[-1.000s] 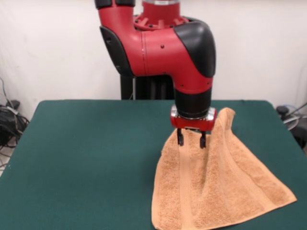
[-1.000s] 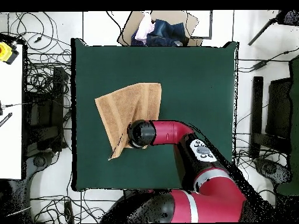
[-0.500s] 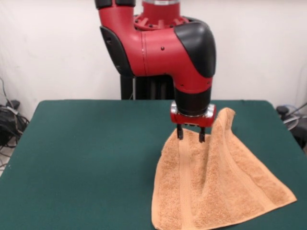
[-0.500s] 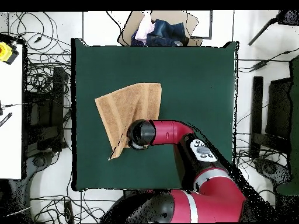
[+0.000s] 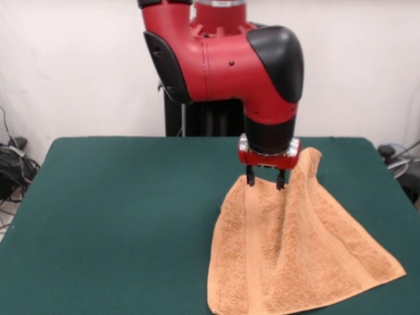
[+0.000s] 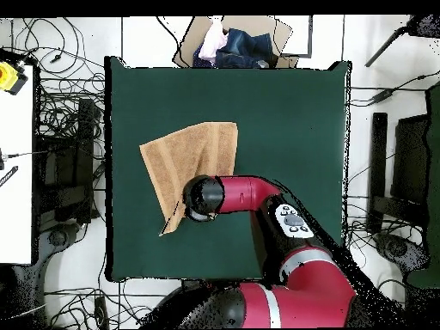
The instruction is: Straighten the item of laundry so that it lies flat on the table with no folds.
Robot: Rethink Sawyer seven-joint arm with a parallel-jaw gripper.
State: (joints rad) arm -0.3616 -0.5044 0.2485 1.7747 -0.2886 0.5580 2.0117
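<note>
Lifting away now: I've brought the red and black arm's gripper [image 5: 265,182] up a touch and a shade to the right over the last second, and its two dark fingertips [image 5: 250,177] sit spread with nothing between them, just above the cloth. The light orange-tan terry towel [image 5: 289,252] hasn't budged, so nothing has been gained yet. It lies on the right, near part of the dark green felt table [image 5: 118,216], still peaked in a ridge running up to a raised far corner, with flatter cloth fanning toward me. From overhead the towel [image 6: 185,155] shows a fold line across it. My read: that ridge needs another grab and pull outward before it's flat.
</note>
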